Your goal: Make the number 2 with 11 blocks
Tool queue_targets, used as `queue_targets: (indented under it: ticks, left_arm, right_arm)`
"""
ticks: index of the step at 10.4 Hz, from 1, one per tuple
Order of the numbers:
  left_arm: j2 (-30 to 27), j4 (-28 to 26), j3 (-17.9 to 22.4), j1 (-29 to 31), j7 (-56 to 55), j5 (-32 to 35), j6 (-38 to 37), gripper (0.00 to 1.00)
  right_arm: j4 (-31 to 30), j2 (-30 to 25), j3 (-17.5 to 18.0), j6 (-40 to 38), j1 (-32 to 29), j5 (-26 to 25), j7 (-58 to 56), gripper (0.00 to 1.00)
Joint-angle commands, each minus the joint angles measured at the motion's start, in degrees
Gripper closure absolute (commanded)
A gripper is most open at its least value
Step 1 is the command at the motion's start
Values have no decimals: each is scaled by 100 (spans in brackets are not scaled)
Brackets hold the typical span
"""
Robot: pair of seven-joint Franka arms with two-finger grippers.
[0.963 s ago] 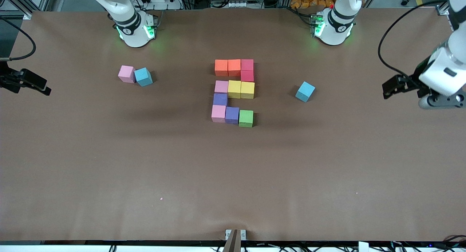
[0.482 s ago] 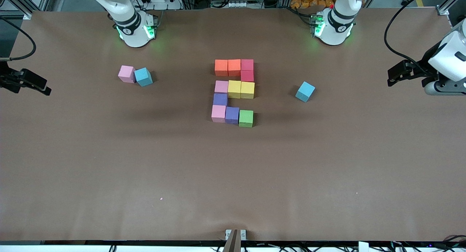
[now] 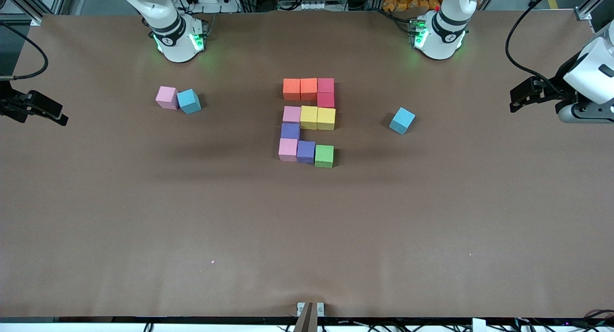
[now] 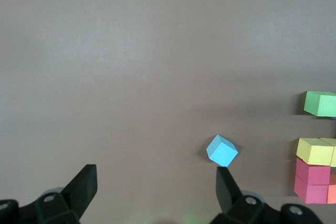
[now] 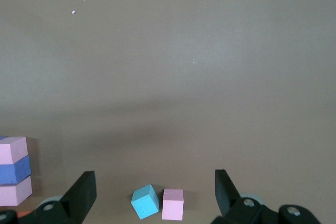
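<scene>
The number 2 (image 3: pixel 308 123) lies flat at the table's centre, built of blocks: two orange (image 3: pixel 300 88), two red (image 3: pixel 325 93), pink (image 3: pixel 291 114), two yellow (image 3: pixel 317 118), purple (image 3: pixel 290 130), pink (image 3: pixel 288 149), purple (image 3: pixel 305 151) and green (image 3: pixel 324 155). My left gripper (image 3: pixel 520 96) (image 4: pixel 156 182) hangs open and empty over the left arm's end of the table. My right gripper (image 3: pixel 48 112) (image 5: pixel 155 187) hangs open and empty over the right arm's end. The left wrist view catches the green block (image 4: pixel 321 103), a yellow one (image 4: pixel 315 151) and a red one (image 4: pixel 311 182).
A loose pink cube (image 3: pixel 167 97) (image 5: pixel 172 204) touches a light-blue cube (image 3: pixel 189 101) (image 5: pixel 145 201) toward the right arm's end. A second light-blue cube (image 3: pixel 402 120) (image 4: pixel 221 150) sits alone toward the left arm's end. Both arm bases stand along the table's edge farthest from the front camera.
My left gripper has drawn away from the centre toward the left arm's end of the table. The right arm and all cubes have stayed put.
</scene>
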Motion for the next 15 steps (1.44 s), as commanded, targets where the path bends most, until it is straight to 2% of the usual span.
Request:
queue_targets:
  ticks: [1,10,11,13,15]
  left_arm:
    - [-46,57,70,-74,20,-117,-62,0]
    - [-98,57,52,-74,3,-100,-62,0]
    - [-107,57,52,-74,3,-100,-71,0]
    - [-125,57,61,-74,3,-91,-71,0]
    - [-134,57,52,-83,3,-108,-71,0]
  right_arm:
    - [106,20,38,-82,-41,-91,-11,0]
    - [106,117,21,129,125,-100,-2,0]
    - [106,117,-119,129,291,-118,-2,0]
    - [106,117,-654,147,765,-109,-2,0]
    - [106,117,-700,147,864,-118,-2,0]
